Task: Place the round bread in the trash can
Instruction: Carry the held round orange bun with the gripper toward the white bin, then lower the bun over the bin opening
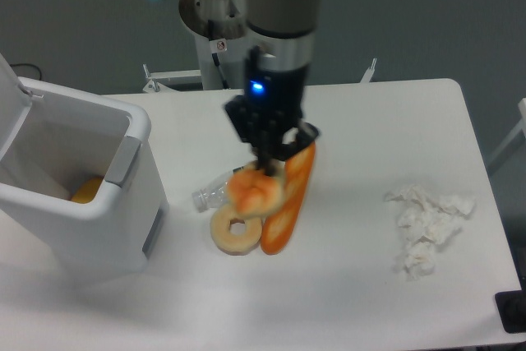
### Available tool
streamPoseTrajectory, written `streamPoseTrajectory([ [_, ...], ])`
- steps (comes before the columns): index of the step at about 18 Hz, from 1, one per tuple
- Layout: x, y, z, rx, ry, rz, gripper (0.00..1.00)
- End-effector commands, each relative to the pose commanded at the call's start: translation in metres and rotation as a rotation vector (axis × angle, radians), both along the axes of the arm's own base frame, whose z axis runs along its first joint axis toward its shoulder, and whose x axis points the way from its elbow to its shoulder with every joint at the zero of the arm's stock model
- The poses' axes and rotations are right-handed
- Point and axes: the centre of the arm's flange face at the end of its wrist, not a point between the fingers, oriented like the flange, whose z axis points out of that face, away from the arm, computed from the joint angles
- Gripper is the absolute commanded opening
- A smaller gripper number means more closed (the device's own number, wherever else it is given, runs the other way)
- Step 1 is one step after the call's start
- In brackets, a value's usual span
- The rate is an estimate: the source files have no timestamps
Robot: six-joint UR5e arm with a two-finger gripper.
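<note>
The gripper (pixel 266 166) pinches the bun (pixel 255 191), holding it in the air over the ring bread (pixel 233 231) and baguette (pixel 289 203), right of the open bin (pixel 123 182).

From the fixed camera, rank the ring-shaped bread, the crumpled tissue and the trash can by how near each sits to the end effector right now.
In the image, from the end effector, which holds the round bread:
1. Ring-shaped bread, just below it, slightly toward the bin.
2. Trash can, at the table's left edge.
3. Crumpled tissue, off toward the right edge, clearly farther than the bin's near wall.
</note>
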Motion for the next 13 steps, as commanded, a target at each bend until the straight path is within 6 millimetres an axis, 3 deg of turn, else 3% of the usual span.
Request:
streamPoseTrajectory([
  [5, 0.073, 0.019, 0.005, 0.012, -0.036, -0.066, 0.02],
  [10, 0.114, 0.034, -0.004, -0.008, -0.063, -0.121, 0.05],
  [13, 0.123, 0.038, -0.008, -0.008, -0.129, -0.120, 0.21],
])
